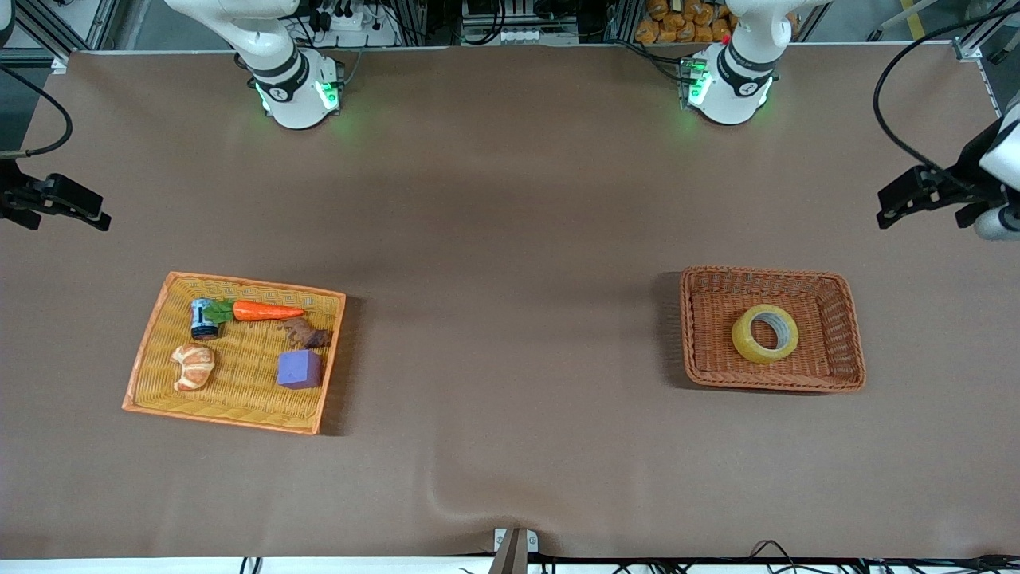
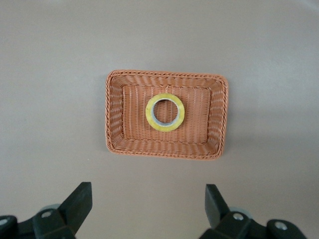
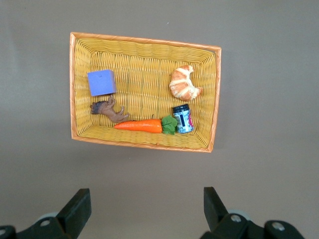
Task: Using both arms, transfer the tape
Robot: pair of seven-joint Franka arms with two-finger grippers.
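While both arms wait high at the desk's ends, the tape [image 1: 765,333] lies flat in the brown basket [image 1: 845,375] toward the left arm's end. The left hand [image 2: 148,204] hangs wide open, as does the right hand [image 3: 147,201]. Lying flat, the ring could slip from a pinch on its rim, or the basket wall could snag a finger. The yellow tray [image 1: 151,351] holds a carrot [image 1: 267,311], croissant [image 1: 193,367], cube [image 1: 300,369], can [image 1: 204,318] and toy animal [image 1: 307,333], crowding any drop there.

Brown table [image 1: 510,239] bearing two apparently wicker baskets, yellow [image 1: 151,351] and brown [image 1: 849,319].
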